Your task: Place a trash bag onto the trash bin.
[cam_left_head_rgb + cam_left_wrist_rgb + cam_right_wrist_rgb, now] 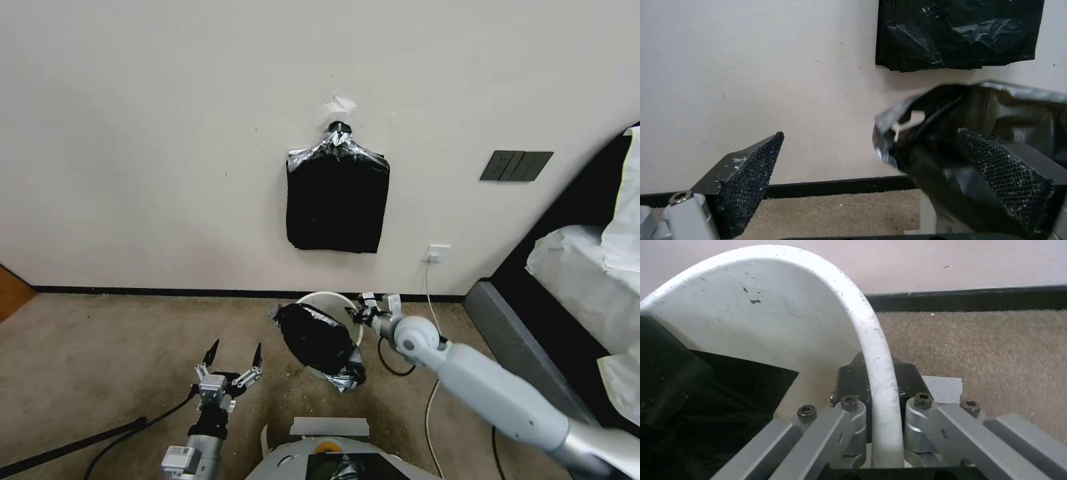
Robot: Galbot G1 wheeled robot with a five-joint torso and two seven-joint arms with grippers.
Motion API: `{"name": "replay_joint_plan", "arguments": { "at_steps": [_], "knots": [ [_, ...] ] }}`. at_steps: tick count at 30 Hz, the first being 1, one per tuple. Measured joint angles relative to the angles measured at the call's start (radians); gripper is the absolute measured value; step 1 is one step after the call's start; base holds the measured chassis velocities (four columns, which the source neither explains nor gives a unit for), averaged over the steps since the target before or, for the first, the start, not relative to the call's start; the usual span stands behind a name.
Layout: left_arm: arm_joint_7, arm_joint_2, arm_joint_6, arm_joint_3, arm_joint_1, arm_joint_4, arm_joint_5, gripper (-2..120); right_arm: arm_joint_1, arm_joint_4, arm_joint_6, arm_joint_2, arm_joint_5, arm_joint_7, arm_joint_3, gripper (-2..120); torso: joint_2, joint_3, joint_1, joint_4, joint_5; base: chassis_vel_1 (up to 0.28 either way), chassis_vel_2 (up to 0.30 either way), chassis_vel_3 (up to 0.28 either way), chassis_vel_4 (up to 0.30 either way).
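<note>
Your right gripper (365,311) sat at the far right of the trash bin (333,300) rim, clamped on it; the right wrist view showed the white rim (871,350) running between the two fingers, one inside the bucket and one outside; the arm reached in from the lower right of the head view. Your left gripper (233,355) hovered above the carpet (100,360), near the bin's left side and apart from it, fingers spread wide and holding nothing; the left wrist view showed its mesh-faced fingertips (751,176) well apart, with the bag beyond them. You had the trash bag (319,340) draped over the near-left part of the bin; part of it lay inside the bucket, as the right wrist view showed (706,406), and part hung rumpled down the outside toward the carpet; the far and right stretches of the rim were bare. On the wall (133,133) above the bin hung a flat black bundle of bags (337,200), gathered to a point at its top; a socket (437,253) sat low on the wall to the right, with a cable trailing to the carpet.
</note>
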Motion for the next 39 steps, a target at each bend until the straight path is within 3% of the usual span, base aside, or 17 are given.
{"name": "replay_joint_plan", "arguments": {
  "at_steps": [6, 15, 27, 39],
  "knots": [
    [0.0, 0.005, 0.006, -0.002, -0.006, 0.0, -0.004, 100, -0.043, 0.023, 0.036, 0.054, -0.003, 0.09, 0.036, 4, 0.0, 0.0, 0.0, 0.0, -0.0002, 0.0, 0.0, 0.0, 0.0],
    [0.0, 0.011, 0.024, -0.003, -0.022, -0.003, -0.012, 100, -0.191, 0.013, 0.149, 0.197, -0.152, 0.258, 0.08, 3, 0.0, 0.0, 0.0, -0.0001, 0.0, 0.0, 0.0, 0.0, 0.0],
    [0.001, 0.02, 0.028, -0.009, -0.03, -0.004, -0.024, 100, -0.284, -0.02, 0.226, 0.307, -0.24, 0.258, 0.076, 3, 0.0, 0.0, 0.0, 0.0, 0.0001, 0.0, 0.0, 0.0, 0.0],
    [0.001, 0.015, 0.024, -0.004, -0.028, -0.003, -0.025, 100, -0.324, -0.044, 0.27, 0.322, -0.301, 0.253, 0.073, 3, 0.0, 0.0, 0.0, -0.0002, -0.0001, 0.0, 0.0, 0.0, 0.0]
  ]
}}
